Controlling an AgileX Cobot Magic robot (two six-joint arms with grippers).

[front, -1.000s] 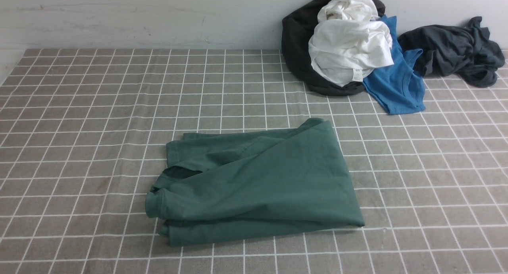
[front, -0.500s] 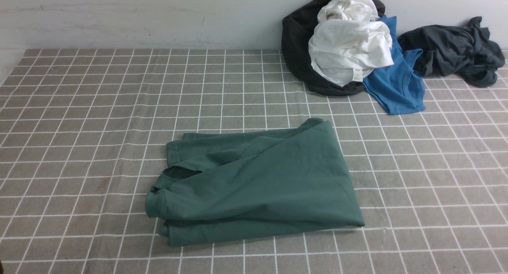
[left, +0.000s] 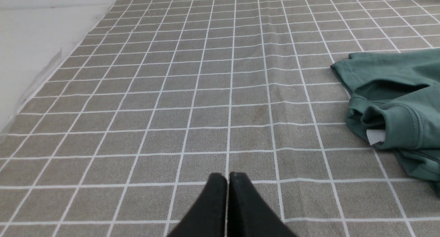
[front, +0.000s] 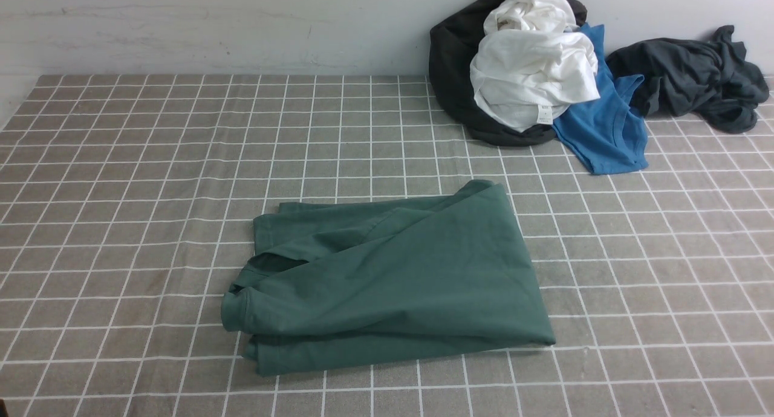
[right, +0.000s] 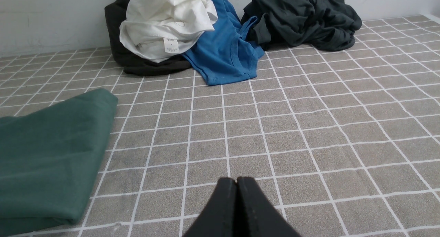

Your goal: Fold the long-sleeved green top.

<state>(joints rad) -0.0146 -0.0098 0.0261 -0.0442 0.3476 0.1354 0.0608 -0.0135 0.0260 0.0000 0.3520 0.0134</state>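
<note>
The green long-sleeved top (front: pixel 393 281) lies folded into a compact bundle in the middle of the checked tablecloth, its layered edges at the left. In the left wrist view the top (left: pixel 395 103) shows its rolled edge and a small white tag (left: pixel 375 136). In the right wrist view one smooth corner of the top (right: pixel 51 154) shows. My left gripper (left: pixel 228 177) is shut with nothing in it, hovering over bare cloth left of the top. Over the cloth right of the top, my right gripper (right: pixel 237 180) is shut and empty too. Only a tiny tip of my left arm shows in the front view, at the bottom left corner.
A pile of clothes sits at the back right against the wall: a black garment (front: pixel 453 72), a white one (front: pixel 532 72), a bright blue tee (front: pixel 604 133) and a dark grey garment (front: pixel 695 78). The cloth's left edge (left: pixel 51 75) meets a white surface.
</note>
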